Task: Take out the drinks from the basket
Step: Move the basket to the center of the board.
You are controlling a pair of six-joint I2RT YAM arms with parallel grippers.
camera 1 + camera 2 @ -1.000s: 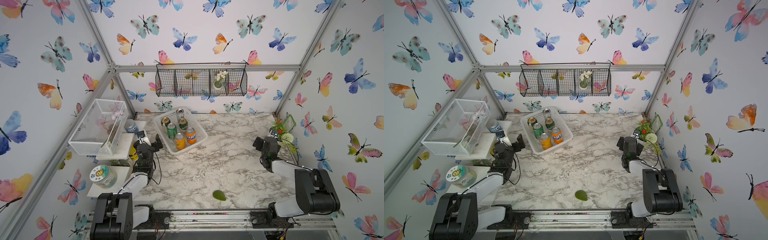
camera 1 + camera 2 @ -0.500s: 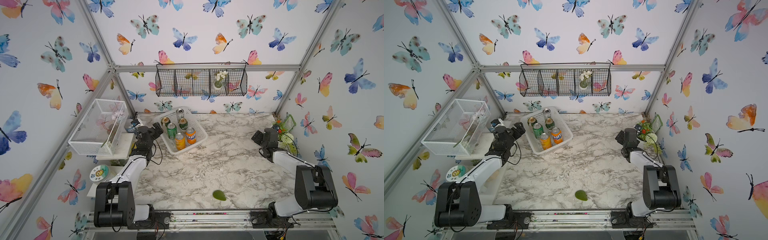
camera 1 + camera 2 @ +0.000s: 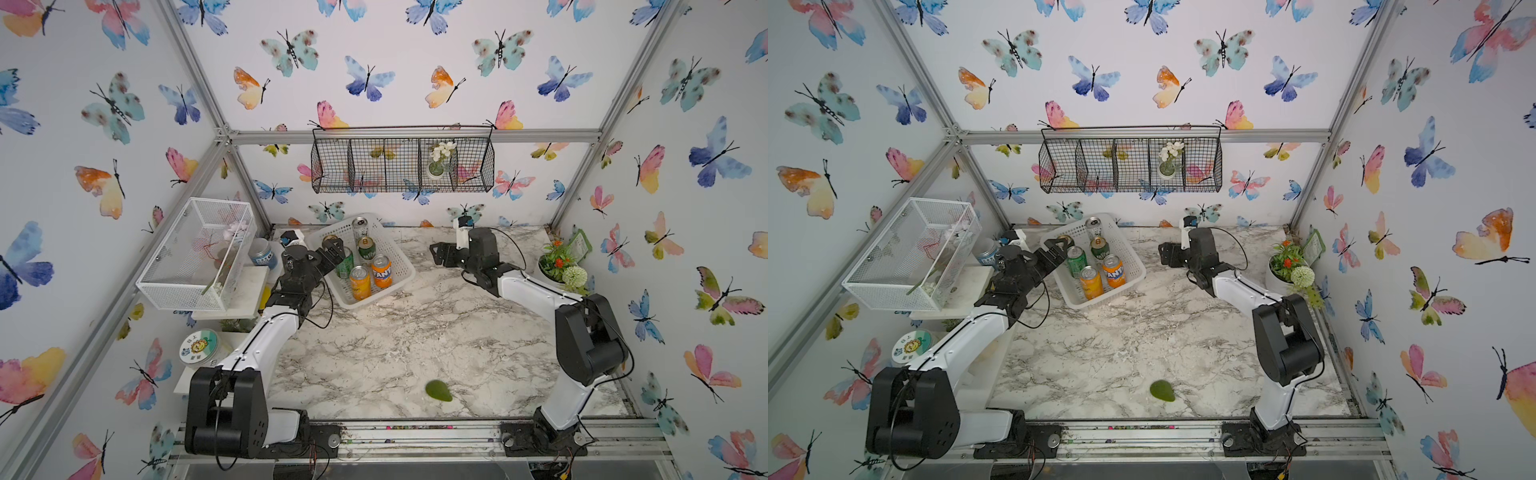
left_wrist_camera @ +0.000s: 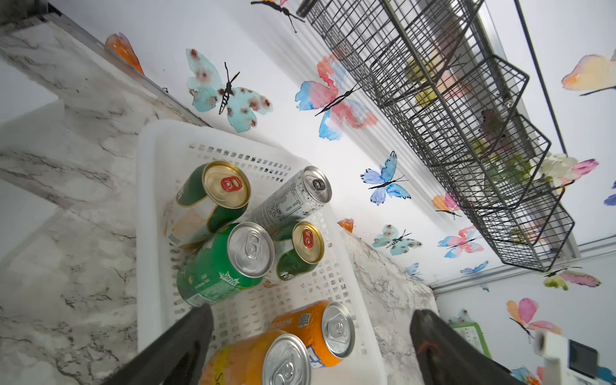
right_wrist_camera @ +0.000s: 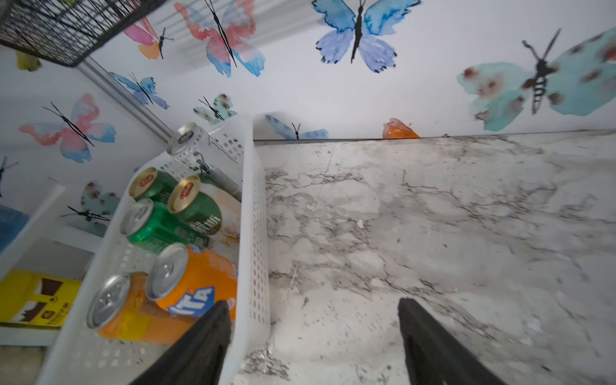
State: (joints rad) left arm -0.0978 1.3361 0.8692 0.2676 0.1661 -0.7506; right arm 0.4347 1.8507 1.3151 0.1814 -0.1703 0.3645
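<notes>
At the rim of the basket (image 3: 380, 291), the left tool (image 3: 335, 254) gaped empty beside the upright green can (image 3: 345, 268); the right tool (image 3: 436, 254), also open and empty, stood farther off.

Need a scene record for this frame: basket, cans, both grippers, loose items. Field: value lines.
basket: on table, back left
cans in basket: six: Fanta can, orange can, green can, two dark green cans, silver can
cans out: none
left gripper: open, empty, over the basket
right gripper: open, empty, over the table beside the basket
loose items: green object near the front edge
</notes>
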